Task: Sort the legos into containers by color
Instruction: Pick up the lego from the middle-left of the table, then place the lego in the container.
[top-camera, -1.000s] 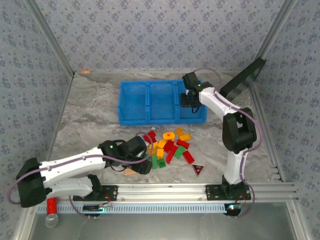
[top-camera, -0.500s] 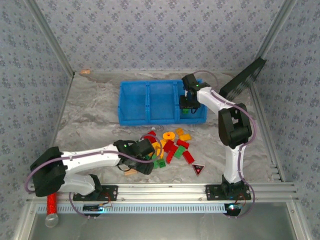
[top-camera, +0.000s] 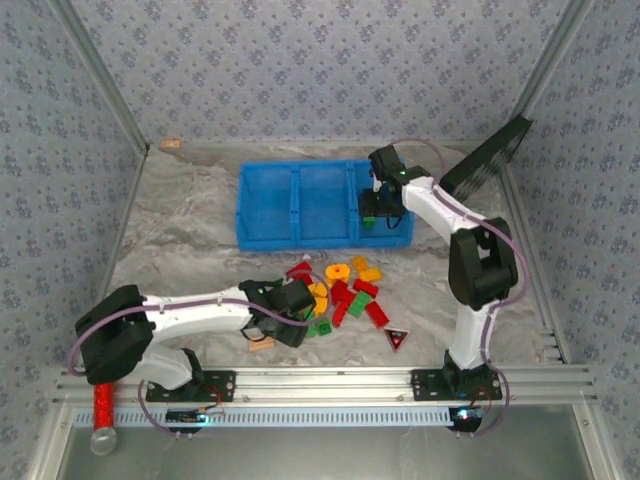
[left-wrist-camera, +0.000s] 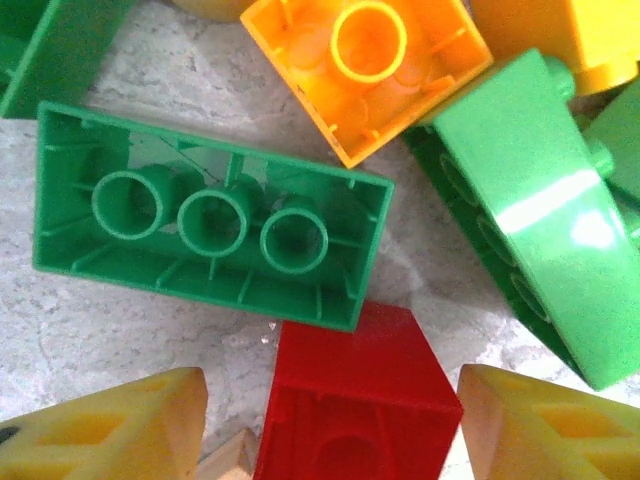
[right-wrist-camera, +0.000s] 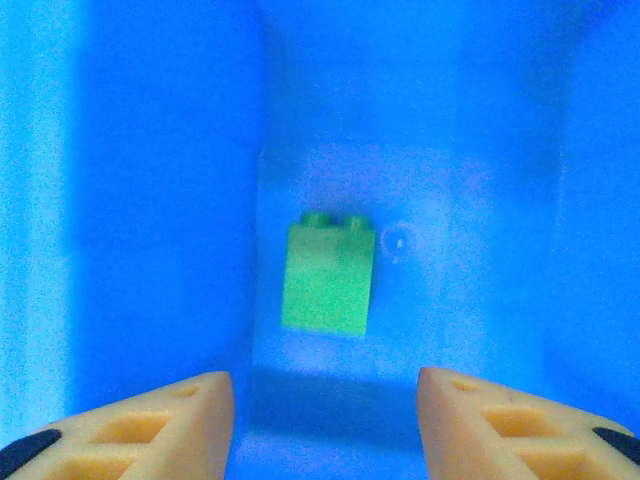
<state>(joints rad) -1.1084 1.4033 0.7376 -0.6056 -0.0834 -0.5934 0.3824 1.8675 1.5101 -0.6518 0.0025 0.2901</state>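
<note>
The legos (top-camera: 345, 290) lie in a loose red, green and yellow pile in front of the blue bin (top-camera: 270, 205), whose three compartments are the containers. My left gripper (top-camera: 300, 318) is down at the pile's left edge. Its jaws stand open around a red brick (left-wrist-camera: 355, 395), with a gap showing on the left side. An upside-down green brick (left-wrist-camera: 210, 215) and an orange brick (left-wrist-camera: 365, 70) lie just beyond it. My right gripper (right-wrist-camera: 325, 420) hangs open over the right compartment. One green brick (right-wrist-camera: 328, 275) lies loose on that compartment's floor, also seen from above (top-camera: 370, 221).
A tan wooden piece (top-camera: 261, 343) lies beside my left gripper, and a dark triangle (top-camera: 397, 339) sits right of the pile. A dark panel (top-camera: 487, 160) leans at the back right. A red cylinder (top-camera: 103, 415) rests off the table's near left corner.
My left gripper slid right into the pile and its jaws narrowed around the red brick. My right gripper opened, and the green brick now lies on the right compartment's floor.
</note>
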